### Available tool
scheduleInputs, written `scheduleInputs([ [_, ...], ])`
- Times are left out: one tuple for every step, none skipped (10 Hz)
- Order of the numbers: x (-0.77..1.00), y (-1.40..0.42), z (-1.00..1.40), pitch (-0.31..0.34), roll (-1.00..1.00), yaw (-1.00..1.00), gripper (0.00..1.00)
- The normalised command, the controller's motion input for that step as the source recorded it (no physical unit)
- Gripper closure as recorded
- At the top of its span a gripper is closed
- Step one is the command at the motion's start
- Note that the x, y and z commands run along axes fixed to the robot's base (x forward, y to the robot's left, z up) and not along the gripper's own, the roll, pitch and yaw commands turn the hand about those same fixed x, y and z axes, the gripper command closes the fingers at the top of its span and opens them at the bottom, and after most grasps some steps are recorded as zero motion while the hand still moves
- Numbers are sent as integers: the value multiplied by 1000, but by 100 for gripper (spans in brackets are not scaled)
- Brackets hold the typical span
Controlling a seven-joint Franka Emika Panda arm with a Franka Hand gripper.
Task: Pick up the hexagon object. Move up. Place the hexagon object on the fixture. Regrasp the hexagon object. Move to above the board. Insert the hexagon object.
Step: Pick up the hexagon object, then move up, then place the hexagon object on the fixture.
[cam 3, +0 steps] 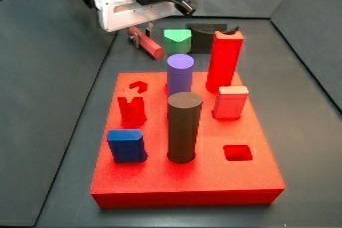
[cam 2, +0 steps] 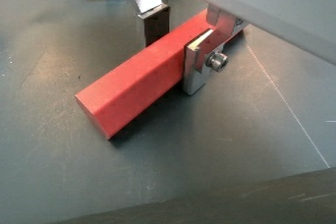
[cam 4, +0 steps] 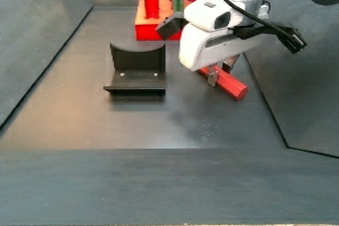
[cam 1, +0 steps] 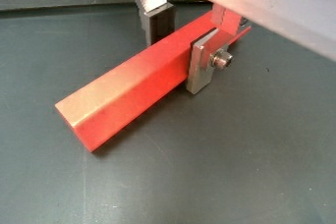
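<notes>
While low over the floor, gripper (cam 1: pixel 182 43) fingers (cam 1: pixel 199 66) clamp red hexagon object (cam 1: pixel 125 95) | board (cam 3: pixel 187 177) holds upright pegs | fixture (cam 4: pixel 135 69) bare

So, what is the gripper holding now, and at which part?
The gripper has its jaws closed on the red bar near one end; the bar lies on the floor.

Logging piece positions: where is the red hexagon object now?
The hexagon object lies on the floor between the end effector fingers; in a side view, it is beside the fixture.
</notes>
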Motion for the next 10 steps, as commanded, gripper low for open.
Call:
scheduleInputs([
  [0, 0, 0, 0, 0, 0, 100],
  [0, 0, 0, 0, 0, 0, 100],
  [0, 0, 833, 0, 0, 0, 100],
  [-56, -71, 773, 36, -13, 9, 100],
  [-56, -57, 718, 45, -6, 10, 100],
  [-18, -19, 534, 75, 17, 8, 100],
  [-13, -6, 450, 83, 29, 5, 100],
  [-16, 3, 272, 81, 56, -5, 100],
  [0, 0, 1000, 0, 0, 0, 100],
  [-2, 0, 1000, -4, 21, -4, 100],
])
